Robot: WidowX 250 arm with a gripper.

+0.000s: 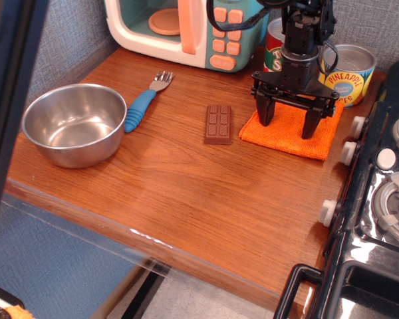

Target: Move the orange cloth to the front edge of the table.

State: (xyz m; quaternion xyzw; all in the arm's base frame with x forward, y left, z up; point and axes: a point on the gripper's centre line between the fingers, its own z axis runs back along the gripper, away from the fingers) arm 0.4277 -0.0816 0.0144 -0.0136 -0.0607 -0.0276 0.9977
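While the arm stood vertical, its gripper [288, 119] pointed straight down with fingers spread wide over the orange cloth [290, 131], which lay at the table's [186, 193] two o'clock.

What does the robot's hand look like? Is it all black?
Yes, almost all black. The robot's black two-fingered gripper has two chunky, squared-off fingers hanging from a wide flat bar, a bit like a fork with two prongs. Above the bar sits a round, dark, slightly shiny wrist, with thin black cables looping near its top. No stickers or writing show on it.
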